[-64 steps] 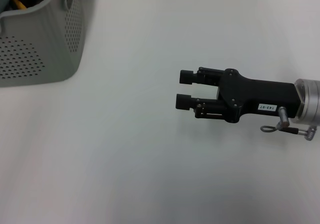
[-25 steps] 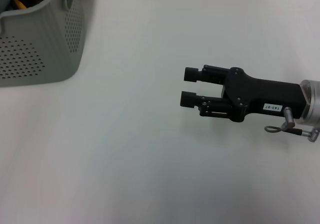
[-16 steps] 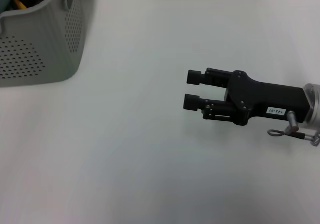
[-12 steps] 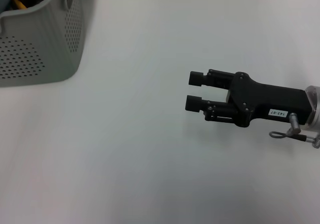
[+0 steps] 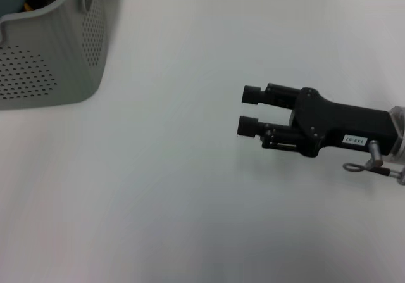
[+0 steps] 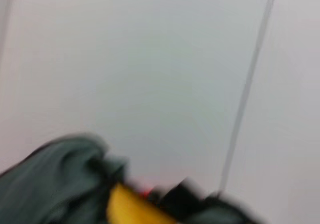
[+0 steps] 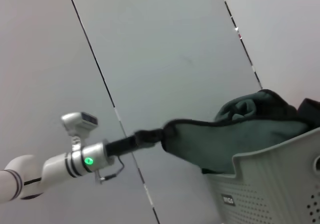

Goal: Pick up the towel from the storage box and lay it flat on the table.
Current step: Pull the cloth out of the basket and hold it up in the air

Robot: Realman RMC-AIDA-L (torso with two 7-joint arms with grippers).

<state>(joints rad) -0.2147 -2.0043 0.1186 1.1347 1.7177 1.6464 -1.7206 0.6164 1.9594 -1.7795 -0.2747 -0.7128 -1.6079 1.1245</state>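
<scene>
So you're partway: your left gripper (image 7: 150,137) is pinching the towel (image 7: 235,129) by an edge above the storage box (image 7: 275,184), while the right gripper (image 5: 249,111), jaws apart, hovers over the table (image 5: 190,188), where the laying flat remains.

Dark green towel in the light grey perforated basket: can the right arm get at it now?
Probably, though crowded. The right gripper hovers open over the white table, nothing between it and the light grey perforated basket, but the left gripper grips the edge of the dark green towel there.
</scene>
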